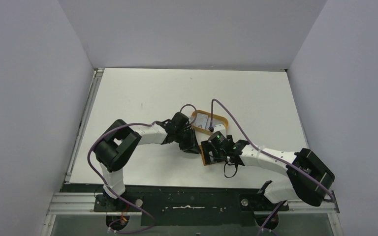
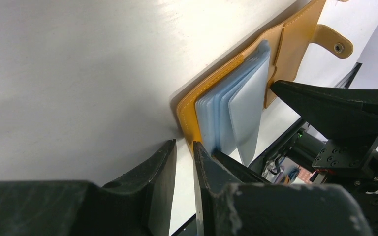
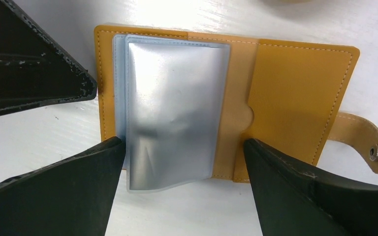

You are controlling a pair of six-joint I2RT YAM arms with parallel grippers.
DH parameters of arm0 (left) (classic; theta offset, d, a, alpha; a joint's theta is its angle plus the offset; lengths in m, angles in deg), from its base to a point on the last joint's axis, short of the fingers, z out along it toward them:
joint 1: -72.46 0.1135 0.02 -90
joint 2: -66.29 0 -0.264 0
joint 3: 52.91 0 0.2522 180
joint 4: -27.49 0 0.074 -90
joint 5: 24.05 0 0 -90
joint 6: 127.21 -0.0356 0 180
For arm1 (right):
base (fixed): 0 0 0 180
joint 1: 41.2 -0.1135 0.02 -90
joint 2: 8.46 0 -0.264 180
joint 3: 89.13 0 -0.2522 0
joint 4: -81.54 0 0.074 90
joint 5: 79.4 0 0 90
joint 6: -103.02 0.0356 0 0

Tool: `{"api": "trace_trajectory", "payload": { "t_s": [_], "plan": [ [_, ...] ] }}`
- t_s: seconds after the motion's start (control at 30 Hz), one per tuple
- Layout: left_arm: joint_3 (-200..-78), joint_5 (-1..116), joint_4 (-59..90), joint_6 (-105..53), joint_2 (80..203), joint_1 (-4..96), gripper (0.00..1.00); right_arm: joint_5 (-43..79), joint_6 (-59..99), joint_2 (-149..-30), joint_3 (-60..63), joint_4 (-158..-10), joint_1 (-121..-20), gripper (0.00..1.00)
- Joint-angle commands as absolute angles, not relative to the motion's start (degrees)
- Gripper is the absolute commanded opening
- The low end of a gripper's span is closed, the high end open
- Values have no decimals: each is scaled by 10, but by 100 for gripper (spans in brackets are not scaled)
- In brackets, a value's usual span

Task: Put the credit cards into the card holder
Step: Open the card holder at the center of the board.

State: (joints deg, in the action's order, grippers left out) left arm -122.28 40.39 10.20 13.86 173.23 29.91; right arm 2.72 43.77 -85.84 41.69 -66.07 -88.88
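Observation:
The orange-brown card holder (image 3: pixel 295 93) lies open on the white table, snap tab (image 3: pixel 369 145) to the right and clear pockets (image 3: pixel 177 108) fanned up from its left half. My right gripper (image 3: pixel 184 142) is open wide just above it, one finger at the pockets' left edge and the other over the fold. My left gripper (image 2: pixel 183 146) sits low at the holder's (image 2: pixel 189 118) outer corner. Its jaws are almost together, and the narrow gap between them holds only bare table. The credit cards (image 1: pixel 203 121) show as pale shapes in the oval tray behind the holder (image 1: pixel 206 158).
The tan-rimmed oval tray (image 1: pixel 220 119) sits just beyond both grippers (image 1: pixel 195 146) (image 1: pixel 210 150), close to the holder. A purple cable arcs over the right arm (image 1: pixel 270 157). Grey walls enclose the table on three sides.

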Motion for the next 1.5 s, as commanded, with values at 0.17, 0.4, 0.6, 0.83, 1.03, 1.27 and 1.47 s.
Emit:
{"api": "trace_trajectory", "payload": {
  "t_s": [0.17, 0.4, 0.6, 0.83, 1.03, 1.27, 1.47],
  "plan": [
    [-1219, 398, 123, 135, 1713, 311, 15, -28, 457, -859, 424, -664, -883, 66],
    [-1221, 397, 123, 135, 1714, 314, 14, -22, 471, -832, 442, -661, -866, 35],
    [-1225, 398, 118, 133, 1709, 317, 13, -18, 486, -799, 454, -655, -851, 15],
    [-1220, 400, 119, 131, 1686, 326, 15, 59, 509, -738, 501, -700, -795, 0],
    [-1212, 397, 128, 135, 1673, 327, 28, 134, 521, -684, 537, -758, -759, 0],
    [-1207, 391, 157, 133, 1660, 322, 48, 162, 531, -664, 548, -788, -754, 0],
    [-1210, 391, 170, 140, 1635, 318, 48, 168, 538, -674, 555, -805, -753, 0]
  ]
}}
